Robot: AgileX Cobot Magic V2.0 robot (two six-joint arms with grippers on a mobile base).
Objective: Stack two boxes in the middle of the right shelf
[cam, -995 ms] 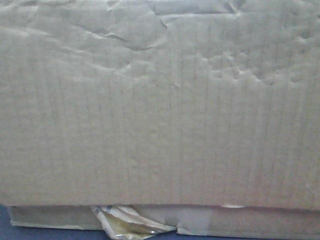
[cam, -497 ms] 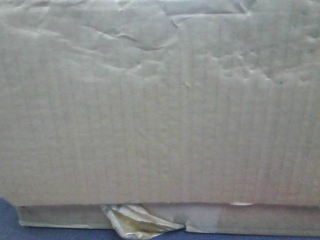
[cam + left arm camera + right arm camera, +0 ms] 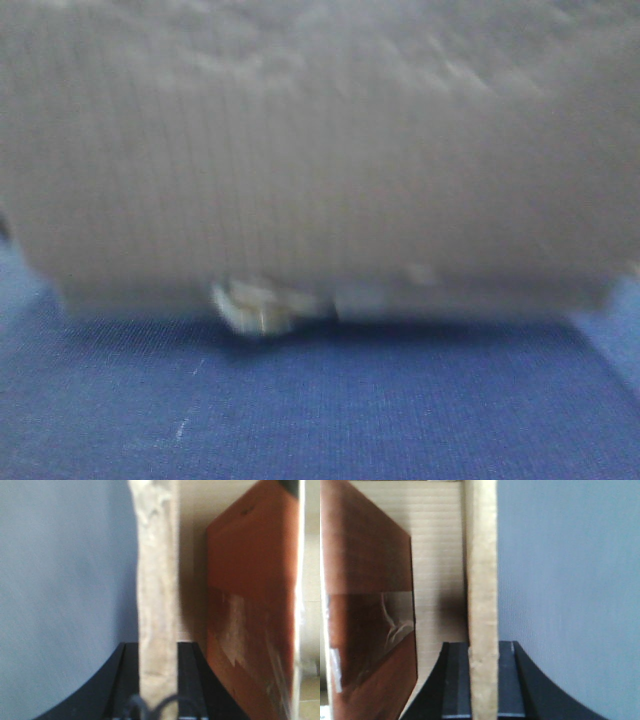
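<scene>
- The left gripper (image 3: pixel 157 652) had its black fingers (image 3: pixel 129 680) clamped on a thin upright wall of the box (image 3: pixel 157 570).
- The right gripper (image 3: pixel 482 652) pinched a box wall the same way.
- Beside each gripped wall stood a reddish-brown panel (image 3: pixel 250 580).
- From the front, the blurred box filled the upper view above a blue surface (image 3: pixel 320 400), with torn tape (image 3: pixel 262 305) at its lower edge. Whether it touched that surface could not be told.
</scene>
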